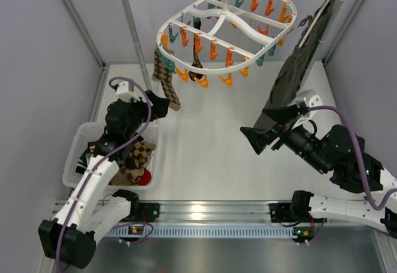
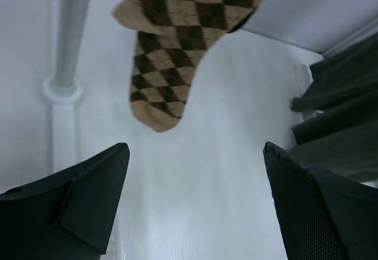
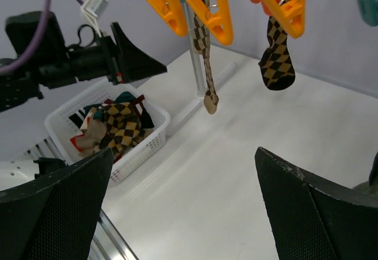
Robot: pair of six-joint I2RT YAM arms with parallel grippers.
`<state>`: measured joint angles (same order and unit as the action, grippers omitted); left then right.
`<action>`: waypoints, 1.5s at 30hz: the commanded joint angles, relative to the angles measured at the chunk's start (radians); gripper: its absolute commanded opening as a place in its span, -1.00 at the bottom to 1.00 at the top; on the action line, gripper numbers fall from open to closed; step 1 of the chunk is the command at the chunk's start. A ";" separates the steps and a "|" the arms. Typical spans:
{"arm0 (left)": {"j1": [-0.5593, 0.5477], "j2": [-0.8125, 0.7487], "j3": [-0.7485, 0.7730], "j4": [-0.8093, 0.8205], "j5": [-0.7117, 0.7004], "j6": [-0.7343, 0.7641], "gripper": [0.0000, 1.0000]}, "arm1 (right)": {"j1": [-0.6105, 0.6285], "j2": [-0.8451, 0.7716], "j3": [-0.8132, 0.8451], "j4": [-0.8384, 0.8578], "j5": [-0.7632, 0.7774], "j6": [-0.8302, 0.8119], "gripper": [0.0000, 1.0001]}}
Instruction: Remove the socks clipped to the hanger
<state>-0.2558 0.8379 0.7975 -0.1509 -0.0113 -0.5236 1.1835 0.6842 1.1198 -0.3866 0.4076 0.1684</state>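
The white oval hanger (image 1: 251,32) hangs from the rail with orange and teal clips. Two brown argyle socks stay clipped at its left side: a long one (image 1: 166,79) and a shorter, darker one (image 1: 196,63). My left gripper (image 1: 162,105) is open and empty just below and left of the long sock's toe. In the left wrist view that sock (image 2: 171,41) hangs above the gap between my fingers (image 2: 198,177). My right gripper (image 1: 263,127) is open and empty, low at the right. Its view shows both socks (image 3: 205,53) (image 3: 276,53) under orange clips (image 3: 207,12), far ahead of the gripper (image 3: 183,195).
A white basket (image 1: 73,155) at the left holds several loose socks (image 1: 138,158); it also shows in the right wrist view (image 3: 147,145). The long olive-green garment (image 1: 298,68) hangs at the right end of the rail. The rail's left post (image 1: 138,40) stands behind the long sock.
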 commanded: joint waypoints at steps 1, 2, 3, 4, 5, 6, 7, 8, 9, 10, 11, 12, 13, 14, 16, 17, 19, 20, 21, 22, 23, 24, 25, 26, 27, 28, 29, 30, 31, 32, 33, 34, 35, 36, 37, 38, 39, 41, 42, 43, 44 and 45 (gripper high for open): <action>0.003 0.050 -0.040 0.397 0.235 0.091 0.97 | -0.005 -0.041 -0.015 0.049 0.013 0.013 0.99; 0.003 0.072 -0.049 0.430 0.241 0.094 0.97 | -0.005 -0.051 -0.026 0.051 0.016 0.013 0.99; 0.003 0.096 -0.046 0.457 0.240 0.100 0.97 | -0.005 -0.070 -0.034 0.052 0.017 0.010 0.99; 0.003 0.143 -0.038 0.491 0.240 0.109 0.97 | -0.005 -0.078 -0.038 0.058 0.023 0.010 0.99; 0.003 0.168 -0.035 0.508 0.234 0.119 0.97 | -0.005 -0.087 -0.049 0.061 0.023 0.010 0.99; 0.003 0.215 -0.031 0.517 0.215 0.132 0.97 | -0.005 -0.101 -0.054 0.064 0.022 0.006 0.99; 0.003 0.239 -0.024 0.546 0.206 0.143 0.97 | -0.005 -0.103 -0.058 0.068 0.020 0.000 0.99; 0.003 0.260 -0.023 0.563 0.186 0.152 0.97 | -0.007 -0.110 -0.066 0.077 0.017 -0.001 0.99; 0.003 0.298 -0.023 0.579 0.168 0.160 0.97 | -0.007 -0.112 -0.069 0.081 0.007 -0.010 0.99; 0.003 0.319 -0.021 0.599 0.154 0.163 0.97 | -0.007 -0.115 -0.072 0.086 -0.001 -0.015 0.99; 0.003 0.334 -0.021 0.632 0.128 0.166 0.97 | -0.007 -0.115 -0.077 0.097 -0.010 -0.021 0.99; 0.003 0.363 -0.018 0.648 0.114 0.172 0.97 | -0.005 -0.112 -0.078 0.100 -0.019 -0.023 0.99; 0.001 0.380 -0.009 0.660 0.100 0.177 0.97 | -0.005 -0.110 -0.080 0.104 -0.041 -0.033 0.99; -0.003 0.392 -0.004 0.683 0.077 0.183 0.97 | -0.005 -0.106 -0.078 0.107 -0.050 -0.040 0.99; -0.013 0.431 0.005 0.709 0.028 0.209 0.97 | -0.005 -0.089 -0.077 0.110 -0.078 -0.055 0.99; -0.022 0.443 0.008 0.746 0.027 0.227 0.97 | -0.005 -0.078 -0.075 0.112 -0.087 -0.059 0.99; -0.031 0.487 0.028 0.769 0.037 0.252 0.97 | -0.005 -0.065 -0.074 0.114 -0.104 -0.073 0.99; -0.042 0.503 0.037 0.775 0.036 0.263 0.97 | -0.005 -0.058 -0.072 0.115 -0.105 -0.079 0.99; -0.048 0.536 0.045 0.792 0.042 0.281 0.97 | -0.005 -0.049 -0.072 0.114 -0.102 -0.082 0.99; -0.051 0.555 0.061 0.798 0.043 0.286 0.97 | -0.005 -0.043 -0.072 0.118 -0.093 -0.089 0.99; -0.054 0.572 0.071 0.806 0.048 0.290 0.97 | -0.005 -0.035 -0.072 0.117 -0.092 -0.092 0.99; -0.054 0.604 0.077 0.823 0.051 0.300 0.97 | -0.005 -0.032 -0.072 0.117 -0.087 -0.096 0.99; -0.054 0.621 0.091 0.833 0.054 0.304 0.97 | -0.005 -0.028 -0.074 0.118 -0.087 -0.098 0.99; -0.053 0.635 0.100 0.841 0.048 0.312 0.97 | -0.007 -0.022 -0.074 0.120 -0.089 -0.101 0.99; -0.054 0.670 0.112 0.840 0.030 0.324 0.97 | -0.005 -0.017 -0.074 0.118 -0.090 -0.104 0.99; -0.054 0.688 0.140 0.838 -0.014 0.330 0.97 | -0.005 -0.015 -0.072 0.117 -0.092 -0.104 0.99; -0.054 0.719 0.152 0.840 -0.025 0.344 0.97 | -0.005 -0.011 -0.071 0.117 -0.095 -0.107 0.99; -0.054 0.733 0.164 0.838 -0.036 0.347 0.97 | -0.005 -0.009 -0.071 0.117 -0.099 -0.109 0.99; -0.054 0.747 0.186 0.840 -0.048 0.350 0.97 | -0.005 -0.011 -0.072 0.118 -0.099 -0.110 0.99; -0.053 0.768 0.196 0.840 -0.071 0.356 0.97 | -0.005 -0.006 -0.074 0.118 -0.101 -0.116 0.99; -0.054 0.779 0.207 0.838 -0.078 0.361 0.97 | -0.005 -0.005 -0.074 0.120 -0.099 -0.121 0.99; -0.054 0.790 0.226 0.838 -0.087 0.367 0.97 | -0.005 -0.002 -0.075 0.120 -0.092 -0.131 0.99; -0.057 0.806 0.233 0.840 -0.104 0.373 0.97 | -0.005 0.003 -0.074 0.117 -0.084 -0.135 0.99; -0.059 0.814 0.247 0.841 -0.113 0.375 0.97 | -0.005 0.008 -0.074 0.114 -0.075 -0.141 0.99; -0.062 0.822 0.258 0.840 -0.124 0.379 0.96 | -0.005 0.011 -0.074 0.114 -0.073 -0.144 0.99; -0.063 0.839 0.269 0.841 -0.147 0.388 0.93 | -0.007 0.014 -0.074 0.114 -0.072 -0.145 0.99; -0.065 0.846 0.288 0.841 -0.154 0.396 0.87 | -0.005 0.018 -0.075 0.115 -0.072 -0.150 0.99; -0.069 0.871 0.308 0.840 -0.182 0.408 0.75 | -0.005 0.026 -0.075 0.114 -0.073 -0.152 0.99; -0.069 0.879 0.328 0.841 -0.190 0.416 0.69 | -0.005 0.028 -0.077 0.112 -0.072 -0.152 0.99; -0.071 0.886 0.338 0.840 -0.205 0.422 0.63 | -0.005 0.031 -0.078 0.111 -0.073 -0.155 0.99; -0.071 0.903 0.347 0.840 -0.216 0.428 0.63 | -0.005 0.032 -0.080 0.111 -0.070 -0.155 0.99; -0.071 0.912 0.365 0.841 -0.231 0.438 0.62 | -0.005 0.031 -0.081 0.109 -0.067 -0.155 0.99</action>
<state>-0.3225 1.7264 1.1004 0.6147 -0.1791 -0.1299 1.1835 0.7120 1.0412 -0.3252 0.3317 0.0284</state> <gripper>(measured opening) 0.815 0.993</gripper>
